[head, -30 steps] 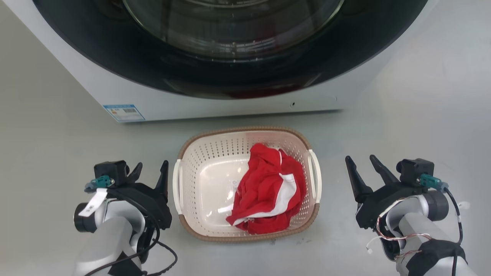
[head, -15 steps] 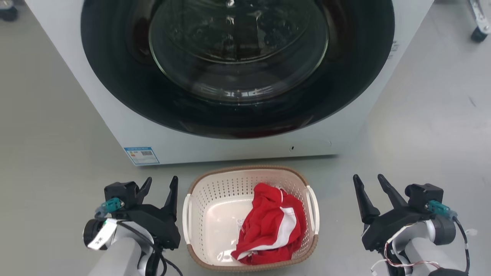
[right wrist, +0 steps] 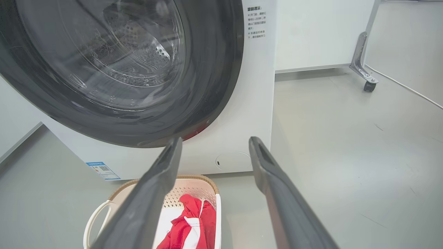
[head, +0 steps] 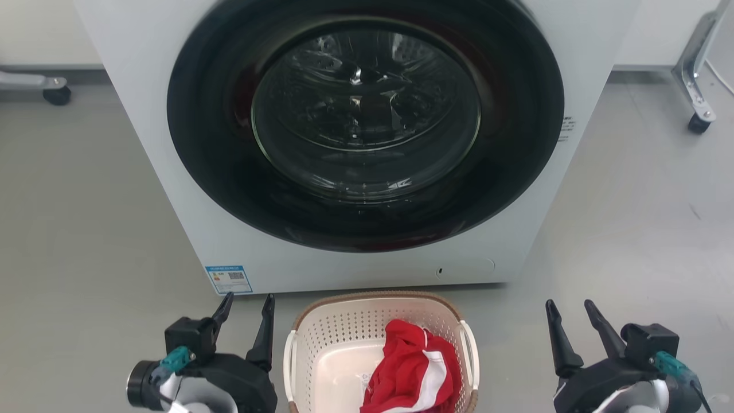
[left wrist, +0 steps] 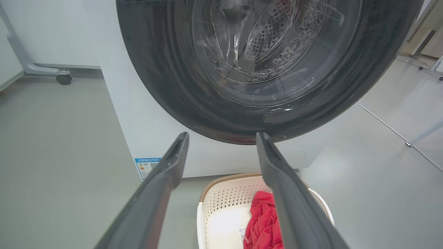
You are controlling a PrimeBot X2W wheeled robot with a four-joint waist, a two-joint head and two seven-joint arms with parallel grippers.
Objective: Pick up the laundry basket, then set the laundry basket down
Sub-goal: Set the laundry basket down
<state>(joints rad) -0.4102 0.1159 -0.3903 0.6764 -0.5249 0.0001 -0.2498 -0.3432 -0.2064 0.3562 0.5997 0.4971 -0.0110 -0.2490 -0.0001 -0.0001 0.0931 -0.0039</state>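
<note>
**Clerk:** Item one, location?

**Keeper:** Laundry basket (head: 344,330): cream, perforated, brown rim. It stands on the grey floor (head: 86,229), just in front of the white washing machine (head: 172,218) and between the two grippers. Contents: one crumpled red garment (head: 413,367) with a white stripe, toward the basket's right side.

**Clerk:** Grippers, condition?

**Keeper:** Left gripper (head: 248,297): fingers spread, nothing between them, just beside the basket's left handle. Right gripper (head: 569,304): fingers likewise parted and empty, farther off from the right handle.

**Clerk:** Machine door?

**Keeper:** Round, dark-ringed, with the drum visible through the glass.
</note>
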